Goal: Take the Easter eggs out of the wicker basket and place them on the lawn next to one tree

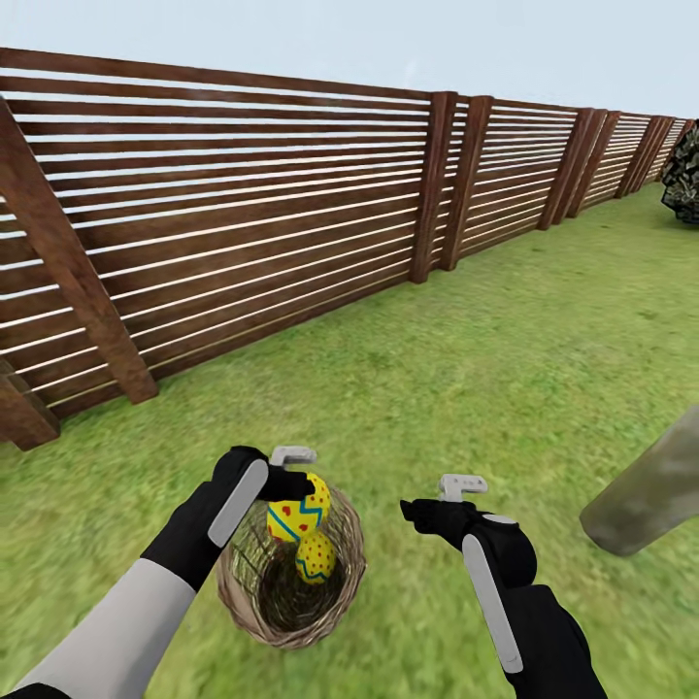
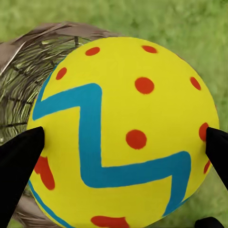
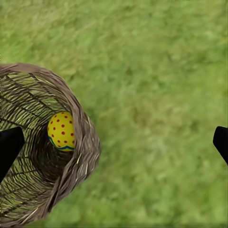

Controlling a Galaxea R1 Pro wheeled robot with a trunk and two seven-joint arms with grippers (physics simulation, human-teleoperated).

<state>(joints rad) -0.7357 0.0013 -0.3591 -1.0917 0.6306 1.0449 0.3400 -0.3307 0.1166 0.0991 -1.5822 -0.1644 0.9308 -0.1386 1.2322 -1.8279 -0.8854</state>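
Note:
My left gripper (image 1: 303,500) is shut on a yellow Easter egg (image 1: 299,508) with a blue zigzag and red dots, held just above the wicker basket (image 1: 248,597) on the lawn (image 1: 505,369). In the left wrist view that egg (image 2: 123,137) sits between both black fingertips (image 2: 19,161), with the basket rim (image 2: 28,66) behind it. A second egg (image 1: 316,557) lies inside the basket, seen also as an egg (image 3: 61,131) in the basket (image 3: 76,156) in the right wrist view. My right gripper (image 1: 437,497) hangs open over grass to the basket's right. A pale tree trunk (image 1: 646,500) leans at the right.
A brown slatted wooden fence (image 1: 243,223) runs along the left and back of the garden. A dark-foliaged plant (image 1: 682,175) stands at the far right by the fence. Open grass stretches between the basket and the trunk.

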